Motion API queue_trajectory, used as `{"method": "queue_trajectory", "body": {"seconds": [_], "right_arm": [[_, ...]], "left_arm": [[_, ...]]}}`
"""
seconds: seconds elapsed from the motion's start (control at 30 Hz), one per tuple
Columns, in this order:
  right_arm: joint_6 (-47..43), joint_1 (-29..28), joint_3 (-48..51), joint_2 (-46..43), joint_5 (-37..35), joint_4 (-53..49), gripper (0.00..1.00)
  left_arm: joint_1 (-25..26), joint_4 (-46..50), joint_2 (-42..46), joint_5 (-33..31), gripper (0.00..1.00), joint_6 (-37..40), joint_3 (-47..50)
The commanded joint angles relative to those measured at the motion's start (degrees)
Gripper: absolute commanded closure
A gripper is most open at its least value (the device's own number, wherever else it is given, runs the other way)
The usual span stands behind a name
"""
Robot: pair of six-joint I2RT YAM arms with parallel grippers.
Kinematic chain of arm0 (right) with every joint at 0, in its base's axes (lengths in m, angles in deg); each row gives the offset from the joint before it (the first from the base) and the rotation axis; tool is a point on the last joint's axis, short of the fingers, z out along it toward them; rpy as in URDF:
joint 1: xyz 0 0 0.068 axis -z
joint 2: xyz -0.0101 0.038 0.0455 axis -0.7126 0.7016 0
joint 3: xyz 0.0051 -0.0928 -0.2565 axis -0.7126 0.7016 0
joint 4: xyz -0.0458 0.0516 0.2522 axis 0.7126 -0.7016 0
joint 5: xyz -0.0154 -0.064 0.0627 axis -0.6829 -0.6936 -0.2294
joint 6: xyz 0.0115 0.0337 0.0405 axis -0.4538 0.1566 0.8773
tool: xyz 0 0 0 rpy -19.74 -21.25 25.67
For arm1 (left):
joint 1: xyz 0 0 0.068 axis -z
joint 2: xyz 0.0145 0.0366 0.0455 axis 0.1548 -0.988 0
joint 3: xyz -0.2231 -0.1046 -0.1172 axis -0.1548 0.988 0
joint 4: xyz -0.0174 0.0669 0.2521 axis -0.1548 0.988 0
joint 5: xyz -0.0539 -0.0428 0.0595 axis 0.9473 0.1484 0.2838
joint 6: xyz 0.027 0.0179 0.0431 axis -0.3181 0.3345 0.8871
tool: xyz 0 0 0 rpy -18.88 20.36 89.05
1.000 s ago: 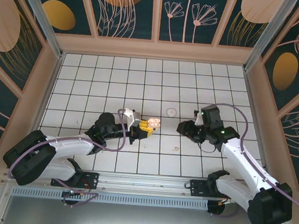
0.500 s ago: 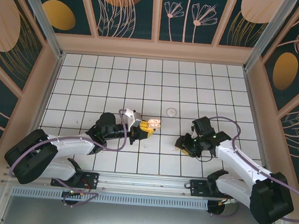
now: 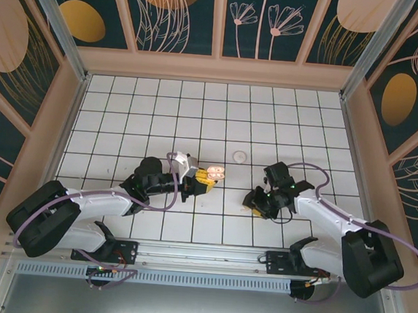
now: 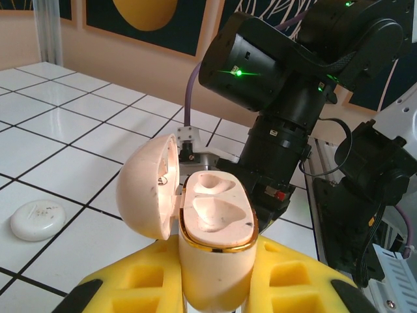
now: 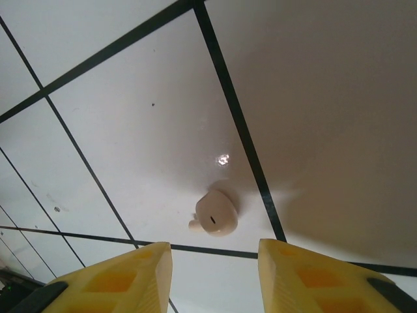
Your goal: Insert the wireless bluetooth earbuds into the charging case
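Note:
My left gripper point(image 4: 215, 287) is shut on the cream charging case point(image 4: 215, 248), holding it upright between the yellow fingers point(image 4: 133, 283). The case's lid point(image 4: 146, 189) is swung open to the left, and both wells inside are empty. From above, the case point(image 3: 213, 173) sits at the tip of the left gripper point(image 3: 202, 180), left of centre. My right gripper point(image 3: 253, 203) is low over the tiled floor. In the right wrist view one small white earbud point(image 5: 216, 214) lies on a tile just beyond the open right gripper point(image 5: 215, 251), untouched. Its stub points left.
A flat white round disc point(image 3: 239, 157) lies on the floor behind the two grippers, also visible as a disc point(image 4: 38, 219) left of the case. The right arm point(image 4: 287, 72) stands close in front of the held case. Wooden walls point(image 3: 217, 68) surround the tiled floor.
The right gripper has dropped towards the floor and shifted slightly nearer, with its jaws narrowing. The left gripper and the case have stayed put.

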Motion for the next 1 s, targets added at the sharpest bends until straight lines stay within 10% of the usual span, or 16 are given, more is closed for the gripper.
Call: {"method": "queue_trajectory", "body": {"seconds": [0.0, 0.97], "right_arm": [[-0.88, -0.36, -0.27, 1.05, 0.68, 2.16, 0.6], [-3.95, -0.3, -4.35, 9.45, -0.31, 9.36, 0.62]], "left_arm": [[-0.23, 0.1, 1.06, 0.76, 0.9, 0.21, -1.53], [-0.2, 3.36, 1.96, -0.41, 0.9, 1.29, -2.11]]}}
